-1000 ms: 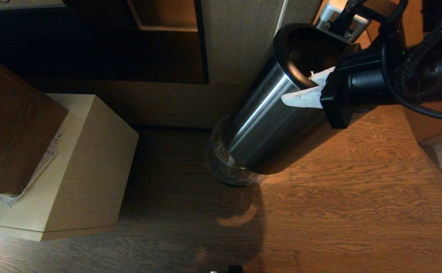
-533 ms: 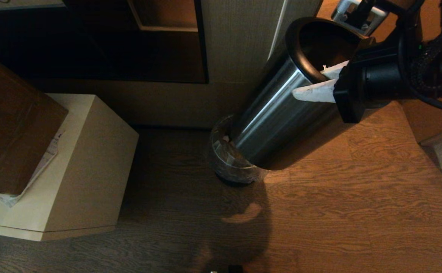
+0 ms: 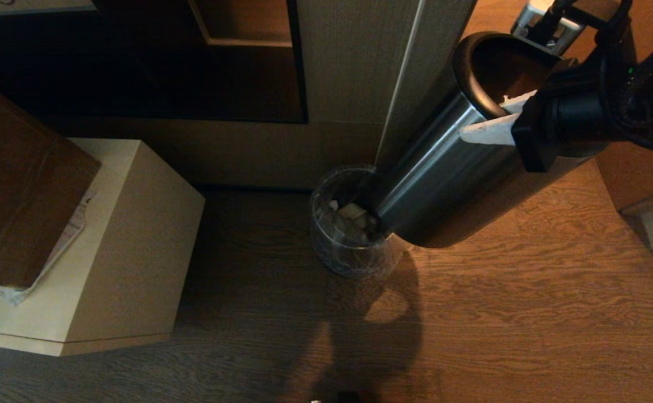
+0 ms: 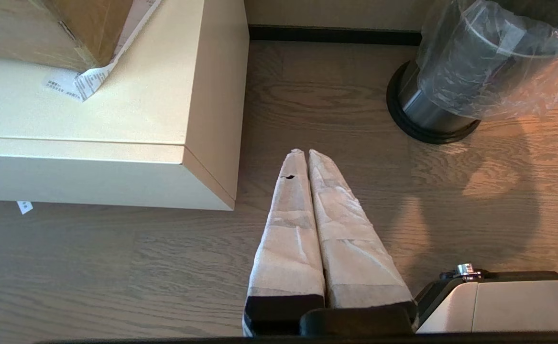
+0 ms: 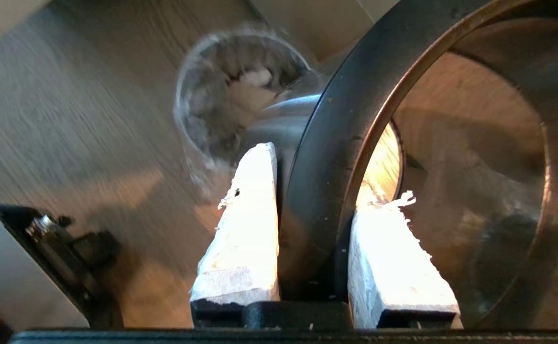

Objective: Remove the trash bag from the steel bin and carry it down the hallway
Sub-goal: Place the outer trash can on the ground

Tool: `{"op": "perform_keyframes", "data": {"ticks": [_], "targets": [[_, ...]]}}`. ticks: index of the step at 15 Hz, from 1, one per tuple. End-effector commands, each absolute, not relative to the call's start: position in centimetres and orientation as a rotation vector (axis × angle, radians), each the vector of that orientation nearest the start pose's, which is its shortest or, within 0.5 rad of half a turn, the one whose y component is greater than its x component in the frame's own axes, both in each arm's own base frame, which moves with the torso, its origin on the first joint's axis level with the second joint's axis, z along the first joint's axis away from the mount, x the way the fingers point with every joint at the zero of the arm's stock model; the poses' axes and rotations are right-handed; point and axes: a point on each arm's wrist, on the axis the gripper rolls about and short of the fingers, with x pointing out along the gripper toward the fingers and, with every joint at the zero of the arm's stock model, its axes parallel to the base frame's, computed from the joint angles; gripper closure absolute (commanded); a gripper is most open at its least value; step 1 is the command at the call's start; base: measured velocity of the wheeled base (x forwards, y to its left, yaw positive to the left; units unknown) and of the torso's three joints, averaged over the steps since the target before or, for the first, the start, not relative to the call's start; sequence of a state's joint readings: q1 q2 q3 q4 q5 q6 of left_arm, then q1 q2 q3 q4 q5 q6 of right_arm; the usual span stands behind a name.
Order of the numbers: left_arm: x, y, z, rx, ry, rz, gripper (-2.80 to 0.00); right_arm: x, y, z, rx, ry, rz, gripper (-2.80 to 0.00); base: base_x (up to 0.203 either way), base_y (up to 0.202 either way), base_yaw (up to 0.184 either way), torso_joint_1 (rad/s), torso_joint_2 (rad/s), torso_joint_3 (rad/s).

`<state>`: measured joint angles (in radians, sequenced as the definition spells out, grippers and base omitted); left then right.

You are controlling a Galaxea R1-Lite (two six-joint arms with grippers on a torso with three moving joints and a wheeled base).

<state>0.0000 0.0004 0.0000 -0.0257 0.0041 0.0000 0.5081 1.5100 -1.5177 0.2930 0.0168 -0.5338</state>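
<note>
my right gripper is clamped on the steel bin's black rim, upper right, lifting the shell off. the trash bag sits mid-frame on the floor, ungrabbed; hallway carry remains.

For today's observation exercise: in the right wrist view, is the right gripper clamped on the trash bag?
No: the right gripper clamps the steel bin's black rim, one finger on each side.

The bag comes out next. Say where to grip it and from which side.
Probably the bag's loose top edge, from above on the robot's left: its mouth stands open upward, and the tilted bin held by the right gripper covers the other side.
</note>
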Motion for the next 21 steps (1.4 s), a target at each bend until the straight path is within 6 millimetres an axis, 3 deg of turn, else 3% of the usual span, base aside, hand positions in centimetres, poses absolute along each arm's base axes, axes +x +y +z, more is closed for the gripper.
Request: {"op": "perform_keyframes", "data": {"ticks": [1,7,12,15,21], "targets": [[-2.2,0.0,7.5,0.0,-0.015,0.005,0.0,22.1,11.7,34.7,-0.593,0.156,0.569,0.0,0.0,0.0,0.0,0.0,0.0,0.0],[-2.2,0.0,7.5,0.0,-0.015,0.005,0.0,24.0,9.0,33.4,-0.58,0.261,0.457,0.0,0.0,0.0,0.0,0.0,0.0,0.0],[-2.2,0.0,7.5,0.0,-0.014,0.005,0.0,27.0,7.8,32.2,-0.569,0.316,0.389,0.0,0.0,0.0,0.0,0.0,0.0,0.0],[-2.2,0.0,7.5,0.0,-0.015,0.005,0.0,29.3,6.9,31.2,-0.543,0.35,0.346,0.0,0.0,0.0,0.0,0.0,0.0,0.0],[-2.2,0.0,7.5,0.0,-0.015,0.005,0.0,35.4,5.6,26.9,-0.373,0.434,0.252,0.0,0.0,0.0,0.0,0.0,0.0,0.0]]}}
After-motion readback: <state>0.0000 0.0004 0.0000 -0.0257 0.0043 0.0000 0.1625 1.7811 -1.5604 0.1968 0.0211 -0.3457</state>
